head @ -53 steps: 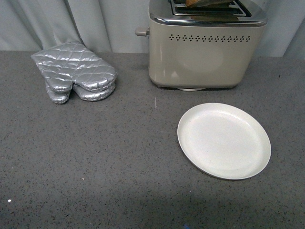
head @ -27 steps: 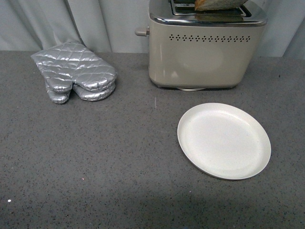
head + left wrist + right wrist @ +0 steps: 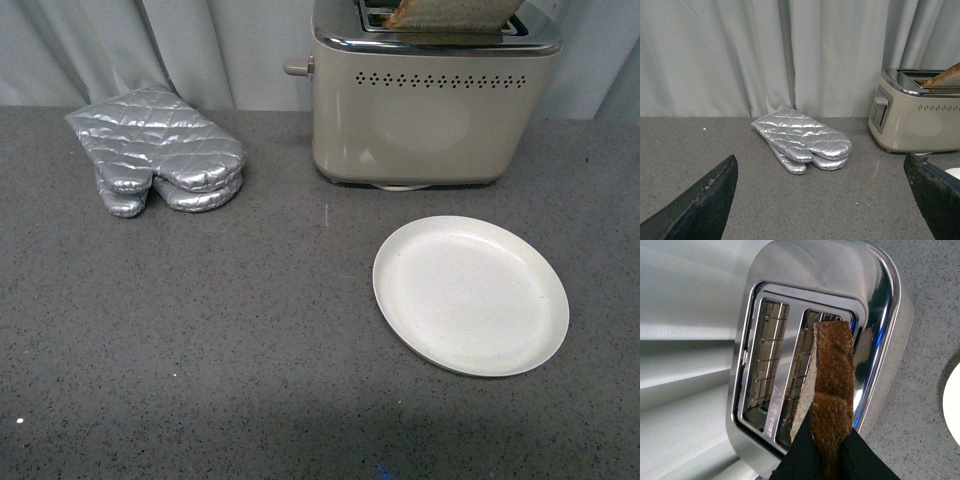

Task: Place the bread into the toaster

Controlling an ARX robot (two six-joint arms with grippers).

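1. The step in hand is lining the bread (image 3: 832, 385) up over a slot. The right gripper (image 3: 827, 452) is clamped on the slice, its dark fingers (image 3: 802, 450) pressing both faces near one edge, so the slice hangs crust-edge on above the toaster (image 3: 435, 110).

2. In the right wrist view the slice's lower end sits over the slot nearer the toaster's front wall. I cannot tell whether it has entered yet. In the front view the bread (image 3: 450, 12) shows above the chrome top, tilted, not upright.

3. Next move, as I judge it: square the slice to the slot's long axis, bring it upright, then lower and release. The slot is narrow and the slice leans across its rim, so it could catch on the chrome edge or the wire guides.

4. Containers: both toaster slots look empty of anything else. The white plate (image 3: 470, 295) near the desk's front right lies bare.

5. The left gripper (image 3: 820, 200) stands open and holds nothing, its two dark fingertips (image 3: 700, 205) well apart, high over the desk (image 3: 200, 330).

6. A silver oven mitt (image 3: 155, 150) lies at the desk's back left, well apart from the toaster at the back edge.
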